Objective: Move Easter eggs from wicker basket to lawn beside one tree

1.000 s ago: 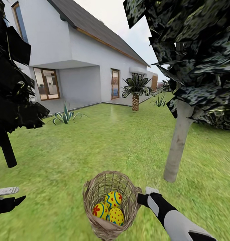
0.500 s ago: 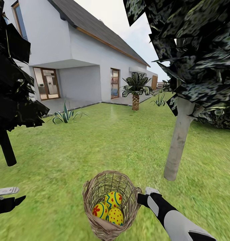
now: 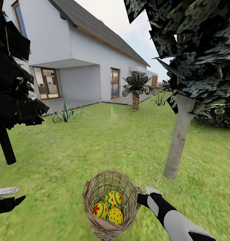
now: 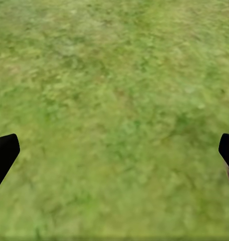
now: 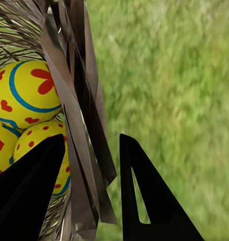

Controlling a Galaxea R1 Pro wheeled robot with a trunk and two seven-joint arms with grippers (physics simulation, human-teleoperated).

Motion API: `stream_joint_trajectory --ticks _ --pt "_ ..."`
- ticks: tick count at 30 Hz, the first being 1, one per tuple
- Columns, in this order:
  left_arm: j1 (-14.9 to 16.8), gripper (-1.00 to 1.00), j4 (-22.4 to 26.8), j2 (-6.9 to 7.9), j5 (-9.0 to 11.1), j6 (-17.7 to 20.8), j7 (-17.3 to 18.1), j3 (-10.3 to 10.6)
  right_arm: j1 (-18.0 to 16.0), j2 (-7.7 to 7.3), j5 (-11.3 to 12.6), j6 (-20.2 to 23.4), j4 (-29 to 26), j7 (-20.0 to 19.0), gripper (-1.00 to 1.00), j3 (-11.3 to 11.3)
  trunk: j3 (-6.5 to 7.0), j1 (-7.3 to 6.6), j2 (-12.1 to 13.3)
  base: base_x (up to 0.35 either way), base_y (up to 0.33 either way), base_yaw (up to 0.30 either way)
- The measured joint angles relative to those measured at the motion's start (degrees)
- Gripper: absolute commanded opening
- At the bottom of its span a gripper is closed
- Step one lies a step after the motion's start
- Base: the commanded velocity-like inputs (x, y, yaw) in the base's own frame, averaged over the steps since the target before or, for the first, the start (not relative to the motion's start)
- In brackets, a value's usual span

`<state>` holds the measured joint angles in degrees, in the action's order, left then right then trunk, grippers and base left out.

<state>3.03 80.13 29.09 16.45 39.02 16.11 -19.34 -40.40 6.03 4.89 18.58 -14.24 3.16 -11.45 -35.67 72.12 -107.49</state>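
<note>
Straddling the rim of the tan woven wicker basket (image 5: pixel 76 125), the right gripper (image 5: pixel 91 165) has 1 black finger inside the wall beside the eggs and the other outside it over the grass; the fingers are gripping the wicker. In the head view this right gripper (image 3: pixel 141 198) meets the basket (image 3: pixel 110 201) at its right rim, with the black and white forearm running off toward the lower right corner. The 3 yellow Easter eggs painted with blue zigzags and red hearts or dots (image 3: pixel 109 207) all lie together in the bottom of the basket, touching one another, and all 3 show, 2 of them close against the wicker wall in the right wrist view (image 5: pixel 26 108). The basket is held up above the mottled green lawn (image 3: pixel 95 144) near the lower edge of the head view. Just beyond it to the right rises a small tree with a thin pale grey trunk (image 3: pixel 177 140) and a dense crown of dark angular leaves. The left gripper (image 4: pixel 114 150) hangs released over bare grass, its 2 black fingertips wide apart, and sits well left of the basket at the head view's left edge (image 3: pixel 6 195). A dark-trunked tree (image 3: pixel 6 147), a short palm (image 3: pixel 135 90), a spiky striped plant (image 3: pixel 65 115) and a white house (image 3: pixel 78 53) stand farther off.
</note>
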Motion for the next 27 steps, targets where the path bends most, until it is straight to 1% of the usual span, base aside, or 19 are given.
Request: stream_joint_trajectory --ticks 27 --pt "0.00 1.00 0.00 -0.03 0.02 -0.02 -0.03 0.00 0.00 0.00 0.01 -0.12 0.00 0.00 -1.00 -0.01 -4.85 5.93 -10.83 0.000 0.000 0.000"
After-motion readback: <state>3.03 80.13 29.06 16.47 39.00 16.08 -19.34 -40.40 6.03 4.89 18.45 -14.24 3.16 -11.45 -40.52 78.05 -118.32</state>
